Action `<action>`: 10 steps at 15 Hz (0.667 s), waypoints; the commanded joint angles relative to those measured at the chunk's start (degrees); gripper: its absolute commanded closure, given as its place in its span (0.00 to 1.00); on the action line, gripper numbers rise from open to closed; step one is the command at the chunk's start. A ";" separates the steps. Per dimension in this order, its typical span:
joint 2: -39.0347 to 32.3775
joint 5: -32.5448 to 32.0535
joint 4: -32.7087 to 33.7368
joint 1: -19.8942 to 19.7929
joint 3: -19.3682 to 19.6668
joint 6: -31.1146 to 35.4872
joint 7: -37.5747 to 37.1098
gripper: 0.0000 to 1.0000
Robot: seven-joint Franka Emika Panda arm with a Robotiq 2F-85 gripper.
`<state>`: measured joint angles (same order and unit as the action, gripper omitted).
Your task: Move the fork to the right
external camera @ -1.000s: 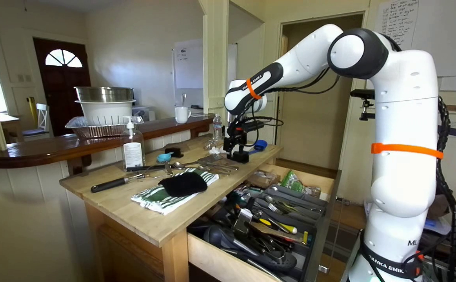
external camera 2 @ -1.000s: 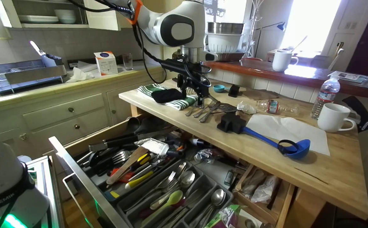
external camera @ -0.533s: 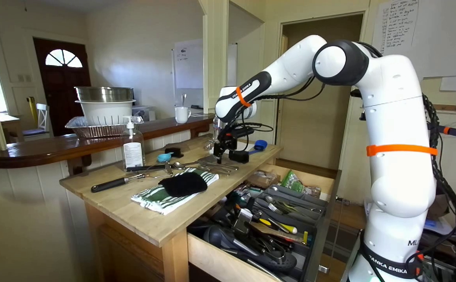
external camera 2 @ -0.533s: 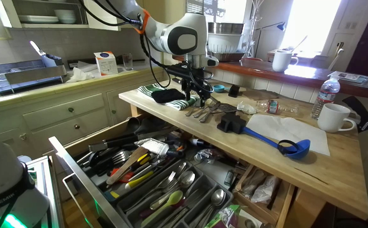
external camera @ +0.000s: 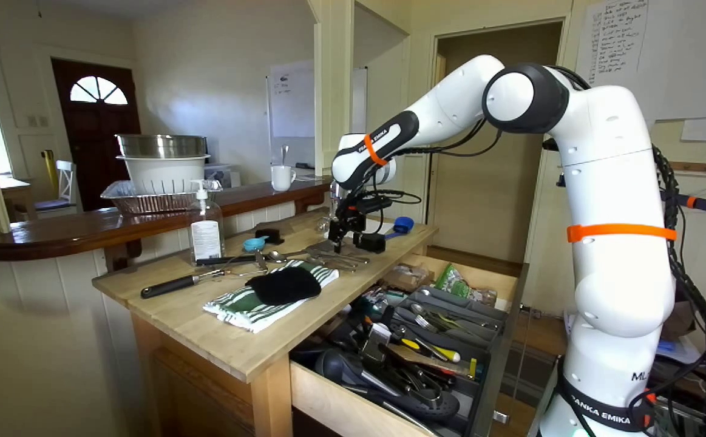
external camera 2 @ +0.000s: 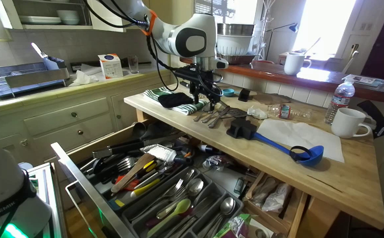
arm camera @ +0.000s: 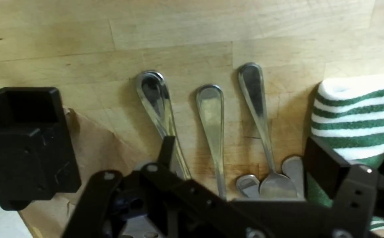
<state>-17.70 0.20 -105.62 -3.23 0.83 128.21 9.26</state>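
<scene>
Several metal forks and a spoon lie on the wooden table. In an exterior view, a fork (external camera 2: 219,117) lies beside other cutlery, its tines under or behind my gripper. In the wrist view, a left handle (arm camera: 152,94), a middle handle (arm camera: 211,119) and a small spoon (arm camera: 258,96) show; the heads of the left and middle pieces are hidden, so I cannot tell which is the fork. My gripper (arm camera: 248,158) is open and empty, low over the cutlery. It also shows in both exterior views (external camera: 338,246) (external camera 2: 204,104). The middle handle and spoon lie between the fingers; the left finger overlaps the left handle.
A striped towel (arm camera: 360,119) lies close on one side. A black block (arm camera: 30,142) and blue ladle (external camera 2: 269,141) lie on the other. A spatula (external camera 2: 236,113) and crumpled plastic (external camera 2: 257,113) lie behind. A drawer (external camera 2: 79,185) full of utensils stands open below.
Over the last second my gripper has moved farther out from the robot's base and slightly lower, over the cutlery. In the last half second it has barely moved. The cutlery looks unmoved.
</scene>
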 commanded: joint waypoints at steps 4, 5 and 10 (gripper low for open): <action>-1.06 0.24 1.12 -0.27 -0.08 2.47 0.47 0.00; -1.28 -0.09 1.18 -0.24 0.00 3.41 0.56 0.00; -2.72 0.18 2.00 -0.55 -0.26 5.84 1.71 0.06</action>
<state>-18.57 0.18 -104.99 -3.36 0.87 132.16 9.54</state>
